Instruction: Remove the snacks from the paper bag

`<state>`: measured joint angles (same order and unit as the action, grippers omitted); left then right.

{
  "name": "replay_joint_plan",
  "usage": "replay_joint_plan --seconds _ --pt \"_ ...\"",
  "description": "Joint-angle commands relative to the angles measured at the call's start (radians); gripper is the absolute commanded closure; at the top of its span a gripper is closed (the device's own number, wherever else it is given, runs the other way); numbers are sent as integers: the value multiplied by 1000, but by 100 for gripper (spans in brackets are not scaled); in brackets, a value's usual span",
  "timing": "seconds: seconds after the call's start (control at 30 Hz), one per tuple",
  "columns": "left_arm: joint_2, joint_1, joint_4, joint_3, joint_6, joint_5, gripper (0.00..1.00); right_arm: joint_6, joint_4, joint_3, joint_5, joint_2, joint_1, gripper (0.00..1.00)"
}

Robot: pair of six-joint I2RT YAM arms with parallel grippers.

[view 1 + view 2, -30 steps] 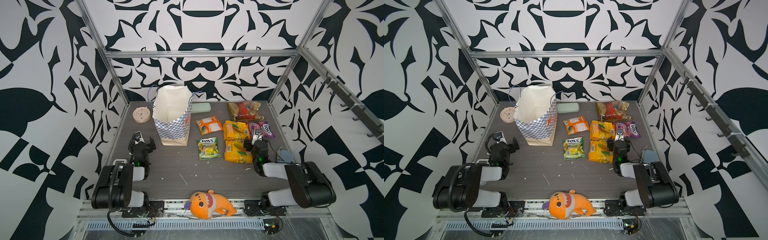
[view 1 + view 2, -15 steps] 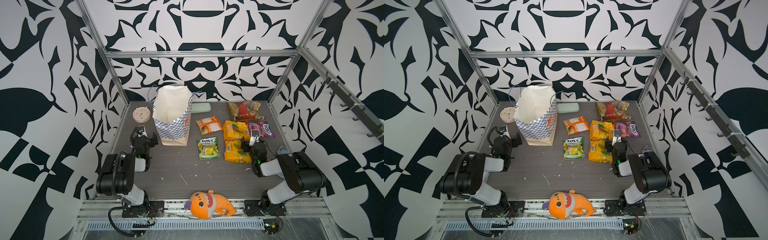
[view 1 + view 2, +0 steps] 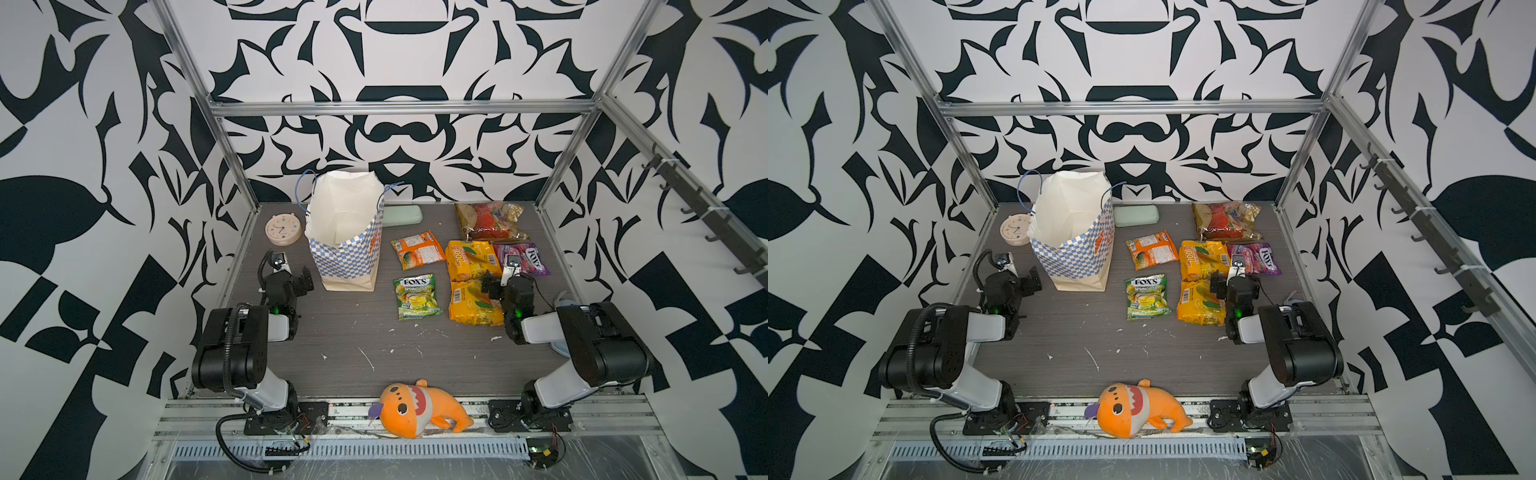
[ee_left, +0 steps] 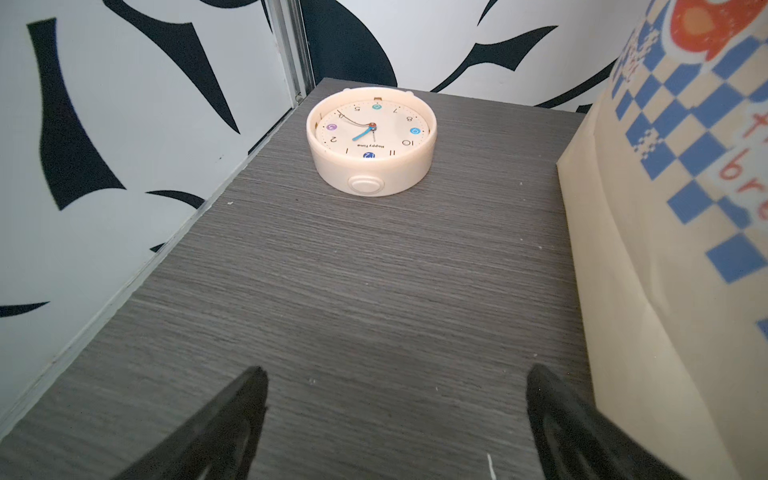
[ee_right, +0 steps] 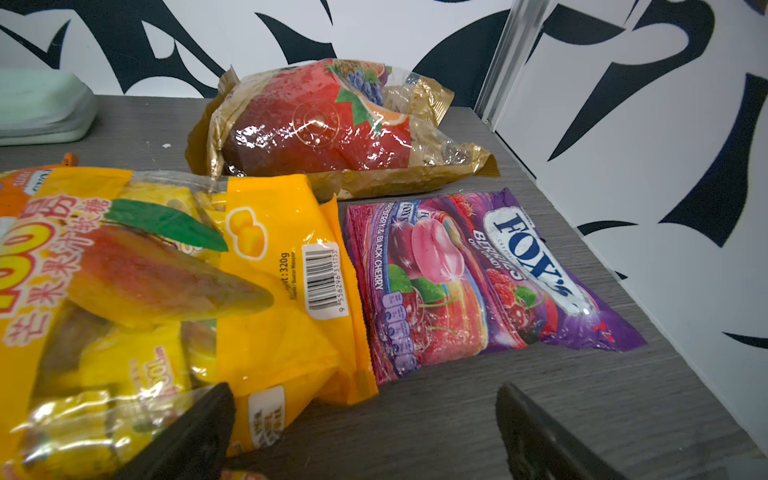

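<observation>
Black-and-white patterned walls close in a dark grey wood-grain tabletop [image 3: 374, 345], where the paper bag [image 3: 349, 257] stands upright toward the back with its mouth open. All 6 snacks [image 3: 1202, 259] lie flat outside it, to its right. The orange packet [image 3: 417, 250] is nearest the bag and the green Fox's packet [image 3: 417, 296] sits level with the bag's base. Further right are 2 yellow-orange packets [image 3: 473, 305] one behind the other, then the purple packet [image 3: 525, 258] and the clear red-yellow packet [image 3: 490, 220]. The left gripper [image 4: 397, 374] hangs low just beside the bag's left wall with its jaws spread wide and nothing between them. The right gripper [image 5: 361, 390] is well right of the bag, at the right edge of the yellow-orange pair, and is equally wide and empty. Whether 1 finger touches the wrapper cannot be told. A clock [image 3: 284, 228] lies left of the bag, a mint-green case [image 3: 402, 215] behind its right corner, and a plush toy [image 3: 419, 409] far in front.
</observation>
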<state>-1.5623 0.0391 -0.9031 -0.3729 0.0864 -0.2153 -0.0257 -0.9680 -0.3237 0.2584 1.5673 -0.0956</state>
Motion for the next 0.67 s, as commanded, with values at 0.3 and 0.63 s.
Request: replay_joint_plan --seconds 0.3,0.63 --pt "7 1 -2 -5 11 11 0 3 22 -18 7 -10 1 0" --pt "8 2 -2 -5 11 10 0 6 25 -21 -14 -8 3 0"
